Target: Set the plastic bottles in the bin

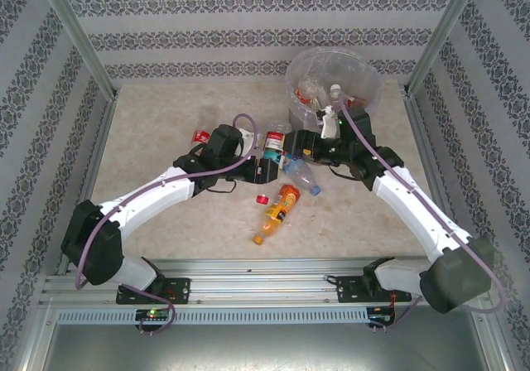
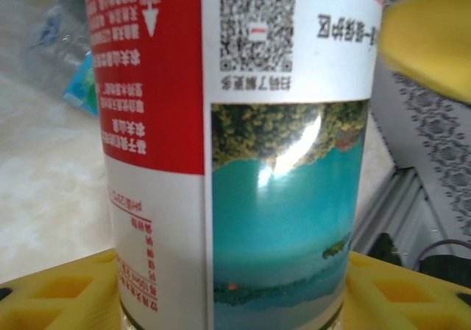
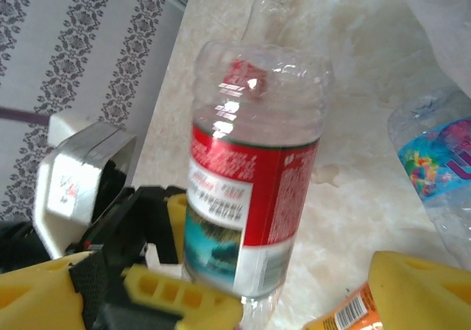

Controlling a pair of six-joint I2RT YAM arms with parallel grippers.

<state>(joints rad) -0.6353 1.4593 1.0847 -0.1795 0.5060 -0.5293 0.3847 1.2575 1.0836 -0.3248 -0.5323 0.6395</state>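
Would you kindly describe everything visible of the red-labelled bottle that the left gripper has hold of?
The red-labelled bottle is clear plastic, seemingly empty, with a rounded, ribbed end. Its wrap label is red with white print, plus a QR code and a lake-and-trees picture. It is slightly tilted, near the middle of the table, pinched across the label by the yellow-fingered left gripper. Whether it rests on the table is unclear.

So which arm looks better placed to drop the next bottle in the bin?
Probably left: the left claw grips the red-labelled bottle, not far from the bin. The right claw is open and empty.
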